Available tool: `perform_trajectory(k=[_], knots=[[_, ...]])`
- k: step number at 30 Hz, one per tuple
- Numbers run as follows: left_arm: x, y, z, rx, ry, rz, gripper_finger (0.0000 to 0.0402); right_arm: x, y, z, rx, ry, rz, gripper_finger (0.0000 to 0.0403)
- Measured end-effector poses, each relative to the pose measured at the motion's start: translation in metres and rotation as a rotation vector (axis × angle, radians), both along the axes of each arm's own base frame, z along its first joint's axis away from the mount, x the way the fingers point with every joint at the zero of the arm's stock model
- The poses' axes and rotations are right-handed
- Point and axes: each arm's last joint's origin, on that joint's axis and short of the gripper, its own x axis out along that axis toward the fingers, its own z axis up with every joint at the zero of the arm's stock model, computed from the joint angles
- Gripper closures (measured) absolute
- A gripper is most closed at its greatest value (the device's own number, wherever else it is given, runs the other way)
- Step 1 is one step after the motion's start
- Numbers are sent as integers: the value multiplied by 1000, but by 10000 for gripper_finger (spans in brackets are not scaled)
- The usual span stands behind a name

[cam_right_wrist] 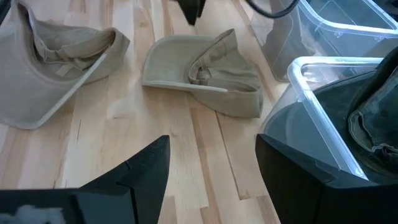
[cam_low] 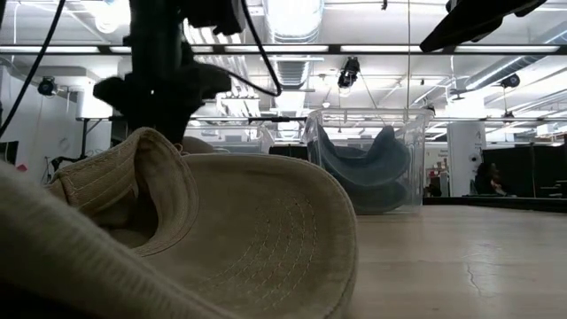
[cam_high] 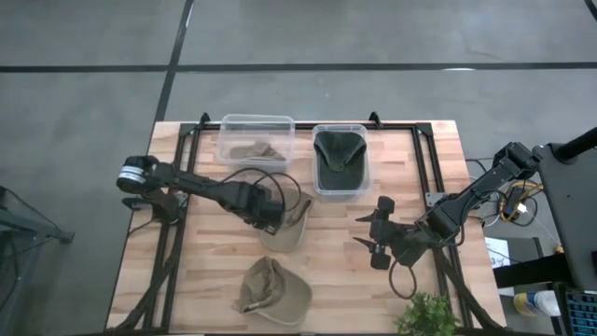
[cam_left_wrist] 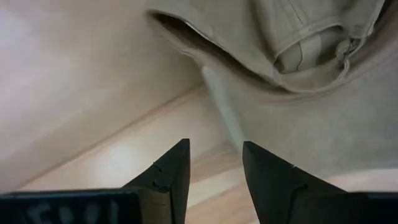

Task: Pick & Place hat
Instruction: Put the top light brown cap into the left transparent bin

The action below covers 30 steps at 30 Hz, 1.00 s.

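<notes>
I've got the left hand [cam_high: 272,213] over the tan hat [cam_high: 284,227] mid-desk, just in front of the two bins; fingers spread w/ a gap, nothing pinched yet, per the left wrist view, where the hat's brim and inner band sit just ahead of the tips. To do this grab well I'd come down so one finger goes inside the crown and the other outside, biting the brim edge or band rather than loose cloth, since soft fabric will likely fold and slip; close firmly, lift straight up before swinging toward a bin. Which bin it belongs in I can't be sure, prob. the one already holding tan cloth. Right hand [cam_high: 378,233] waits to the right of that hat, near the desk's [cam_high: 205,280] front-right, fingers wide apart, empty. Count: 2 tan hats loose on the desk, the 2nd hat [cam_high: 272,292] nearer the front edge; 2 clear bins at the back, left bin [cam_high: 256,140] w/ something tan inside, right bin [cam_high: 340,159] w/ 1 dark green hat [cam_high: 339,154]; 1 small plant [cam_high: 427,315] at the front-right corner.
</notes>
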Motion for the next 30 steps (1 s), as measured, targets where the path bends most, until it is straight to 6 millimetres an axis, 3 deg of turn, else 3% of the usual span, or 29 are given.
perform_trajectory(k=[9, 16, 22, 30], knots=[[-27, 4, -19, -39, -178, 64, 262, 0, 0, 0, 4, -5, 0, 170], [-35, 5, -37, -107, -445, 84, 262, 1, 0, 0, 6, -8, -1, 170], [-50, 7, -49, -119, -414, 125, 262, 1, 0, 0, 9, -11, -1, 170], [-43, 6, -55, -136, -480, 106, 262, 1, 1, 1, 14, -15, -3, 170]])
